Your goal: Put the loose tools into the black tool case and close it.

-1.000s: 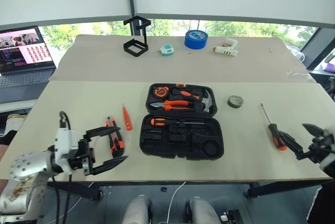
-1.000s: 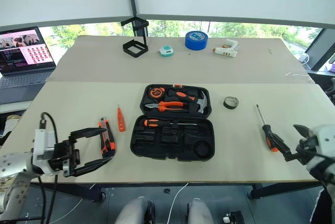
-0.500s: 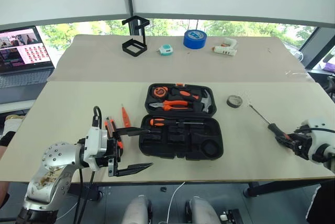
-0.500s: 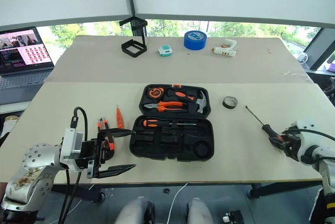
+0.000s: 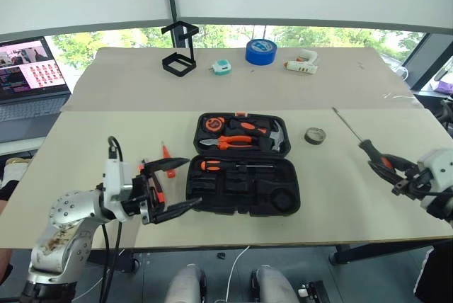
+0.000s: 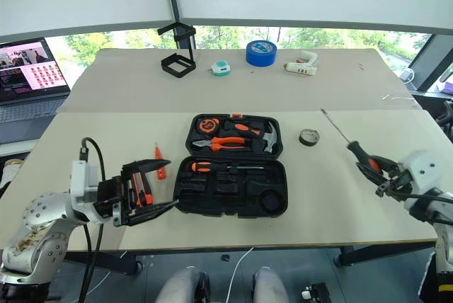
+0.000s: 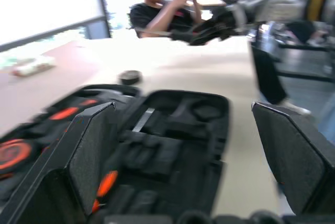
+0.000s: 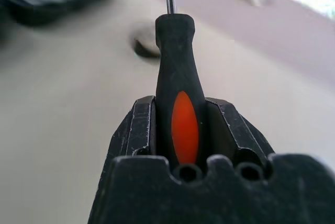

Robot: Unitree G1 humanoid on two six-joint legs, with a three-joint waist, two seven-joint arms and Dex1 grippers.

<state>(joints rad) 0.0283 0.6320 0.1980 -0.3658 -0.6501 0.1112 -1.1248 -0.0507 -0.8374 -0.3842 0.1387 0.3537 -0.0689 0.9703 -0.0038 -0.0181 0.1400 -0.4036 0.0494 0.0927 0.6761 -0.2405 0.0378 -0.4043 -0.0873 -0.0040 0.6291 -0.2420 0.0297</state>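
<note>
At the right edge of the frame we see our right gripper (image 5: 398,174) pinching a screwdriver (image 5: 363,146) by its handle, its shaft slanting toward the upper left, clear of the table (image 5: 333,197). Our left gripper (image 5: 177,184) reaches level, fingers spread wide, just left of the open black tool case (image 5: 244,173) at centre. A small tape roll (image 5: 315,134) lies between case and screwdriver.

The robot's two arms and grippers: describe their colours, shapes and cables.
The left arm has a rounded silver shell, a white wrist block and a looping black cable. The left gripper has two long, tapering black fingers. The right arm ends in a rounded white housing bearing the black right gripper.
</note>
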